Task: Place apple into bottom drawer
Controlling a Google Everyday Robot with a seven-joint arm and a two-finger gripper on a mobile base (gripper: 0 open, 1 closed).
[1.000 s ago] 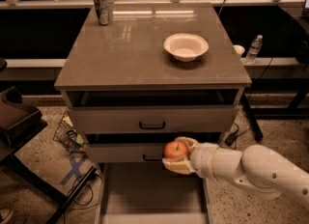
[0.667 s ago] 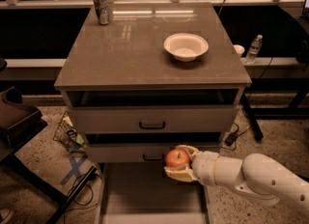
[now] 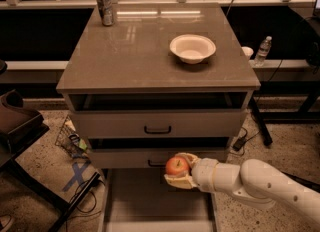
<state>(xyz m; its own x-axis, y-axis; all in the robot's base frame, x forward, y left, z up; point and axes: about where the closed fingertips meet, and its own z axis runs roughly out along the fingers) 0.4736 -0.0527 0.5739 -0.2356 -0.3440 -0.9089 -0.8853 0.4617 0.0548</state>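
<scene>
Cabinet top [image 3: 140,51]: grey-brown and glossy, catching strip-light reflections toward 12 o'clock. White bowl [image 3: 192,48] sitting at about 2 o'clock on it. Drink can [image 3: 104,6] standing upright at the 11 o'clock corner, label not readable.

Room: speckled stone-like floor [image 3: 45,166] showing on both sides of the cabinet. Blue tape cross [image 3: 77,173] lying on it at 8 o'clock, near a wire basket [image 3: 70,138] and dark cables. Water bottle [image 3: 262,51] standing on a low ledge at 3 o'clock of the cabinet, label not readable. Dark shelving running along the back.

Two upper drawers [image 3: 157,125] showing grey fronts with black handles. Bottom drawer [image 3: 150,201] standing pulled out toward 6 o'clock, its pale flat floor showing.

Gripper [image 3: 176,171] reaching in from 4 o'clock on a white arm, hanging over the back right of the open drawer, just in front of the middle drawer's front. Its fingers are clamping the apple [image 3: 177,166] from either side. The apple is being held above the drawer, stem dimple facing up
</scene>
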